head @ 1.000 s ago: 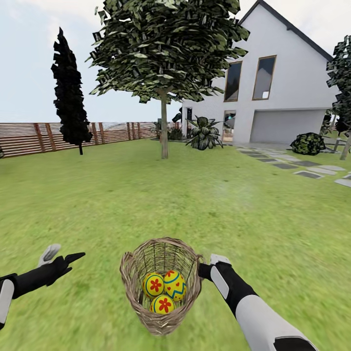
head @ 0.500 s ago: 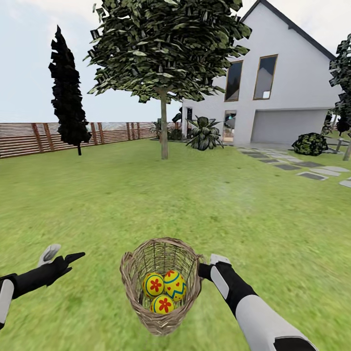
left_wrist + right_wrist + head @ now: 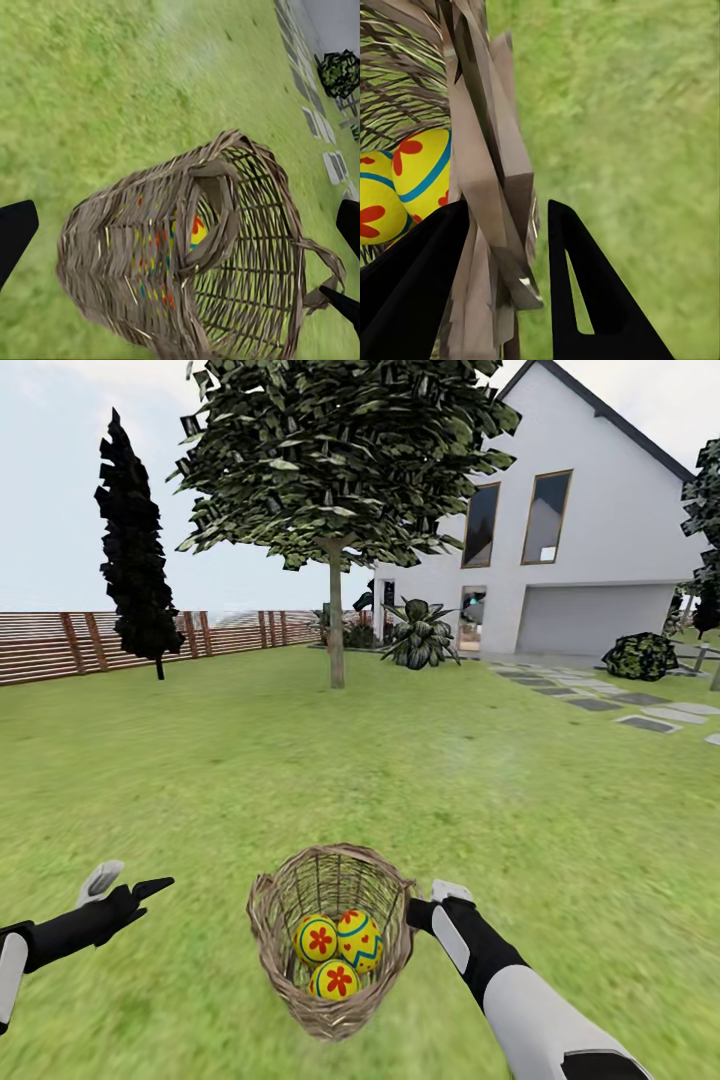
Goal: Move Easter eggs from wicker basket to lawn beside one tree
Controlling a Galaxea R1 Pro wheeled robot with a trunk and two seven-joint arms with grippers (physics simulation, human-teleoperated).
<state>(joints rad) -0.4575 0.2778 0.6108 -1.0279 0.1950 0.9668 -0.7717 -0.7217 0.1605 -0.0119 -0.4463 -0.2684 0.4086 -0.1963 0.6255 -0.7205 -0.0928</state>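
The right gripper (image 3: 420,913) is clamped on a side handle of the wicker basket (image 3: 330,950), carried above the lawn (image 3: 400,780) with the three Easter eggs (image 3: 338,952) inside. The left gripper (image 3: 125,887) hangs spread and empty. Keep the basket level and travel steadily toward the tree (image 3: 337,610), so no egg rolls out.

Rough open-woven wicker basket (image 3: 330,950), seemingly glossy painted eggs (image 3: 338,950), mottled grass lawn (image 3: 300,780)
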